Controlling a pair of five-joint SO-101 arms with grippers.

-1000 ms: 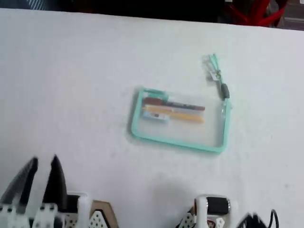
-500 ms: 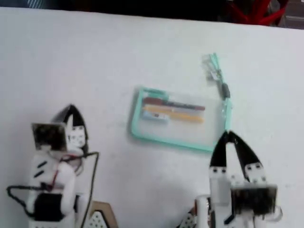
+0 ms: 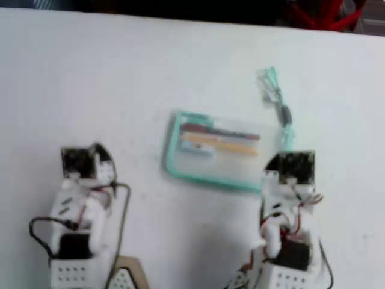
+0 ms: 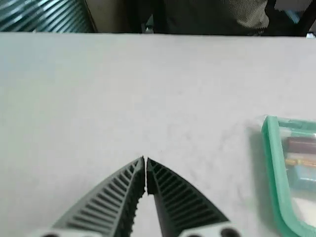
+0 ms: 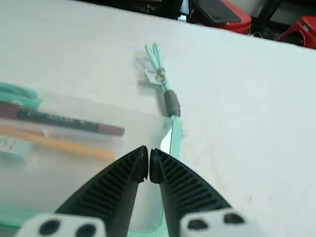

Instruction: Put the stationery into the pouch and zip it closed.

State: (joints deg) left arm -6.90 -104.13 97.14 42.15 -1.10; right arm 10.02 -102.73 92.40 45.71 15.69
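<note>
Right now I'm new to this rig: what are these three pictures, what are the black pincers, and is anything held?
Two small robot arms stand at a white table. One picture looks down from a fixed camera; the other two come from a camera on each arm's wrist, so the black pincers are that arm's own gripper. The left gripper is shut over bare table; the right gripper is shut above the edge of a clear, teal-rimmed pouch. Neither holds anything. Stationery lies inside the pouch; a teal strap trails from its corner.
</note>
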